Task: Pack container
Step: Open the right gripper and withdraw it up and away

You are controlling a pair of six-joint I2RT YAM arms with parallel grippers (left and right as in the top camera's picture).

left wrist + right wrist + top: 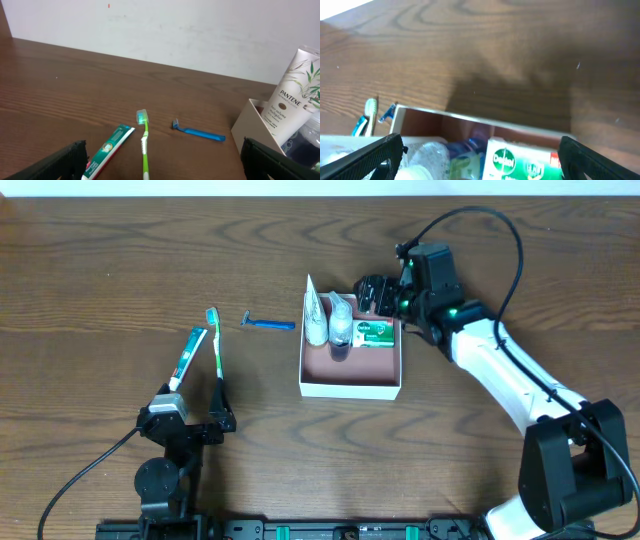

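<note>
The container (350, 389), a white-walled box with a pink-brown inside, sits mid-table. It holds a white Pantene tube (316, 315), a clear bottle (341, 325) and a green-and-white soap box (375, 333). My right gripper (378, 294) is open over the box's far edge, and its wrist view shows the soap box (525, 160) and bottle (445, 157) below the spread fingers (480, 165). My left gripper (190, 420) is open and empty at the front left, just in front of the toothpaste (187, 358) and green toothbrush (215, 340).
A blue razor (268, 325) lies left of the container. The left wrist view shows the toothpaste (107, 152), toothbrush (145, 145), razor (200, 133), the container's corner (252, 125) and the Pantene tube (292, 100). A white wall stands behind the table.
</note>
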